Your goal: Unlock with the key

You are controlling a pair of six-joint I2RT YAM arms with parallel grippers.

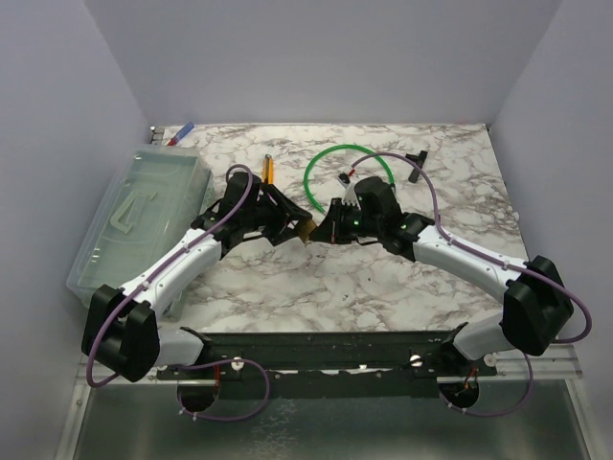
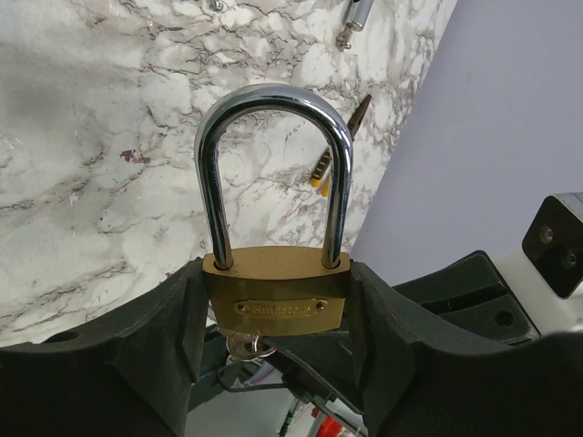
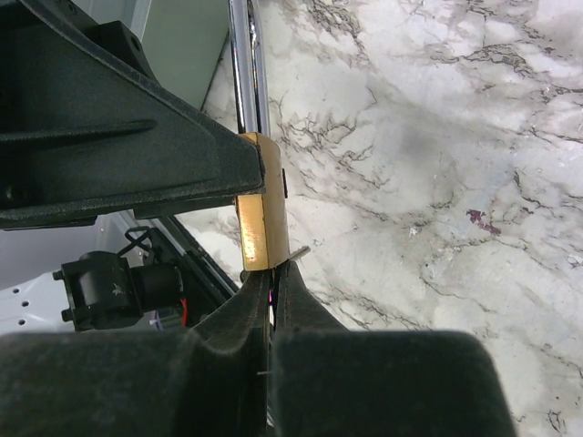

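Marbled white-and-grey surface (image 1: 383,287) between pale lilac walls. One clear plastic box (image 1: 144,216) lies at its left edge. One green cable loop (image 1: 321,163), one pair of yellow-handled pliers (image 1: 269,169) and one black T-shaped tool (image 1: 418,156) lie beyond my two arms. Both arms reach inward and meet mid-surface, tips facing. My left pincer (image 1: 290,227) clamps one brass padlock (image 2: 273,296) by its sides, shackle closed. My right pincer (image 3: 273,282) is pinched tight just under it, at the one key (image 2: 248,345), which sits in the lock's base.
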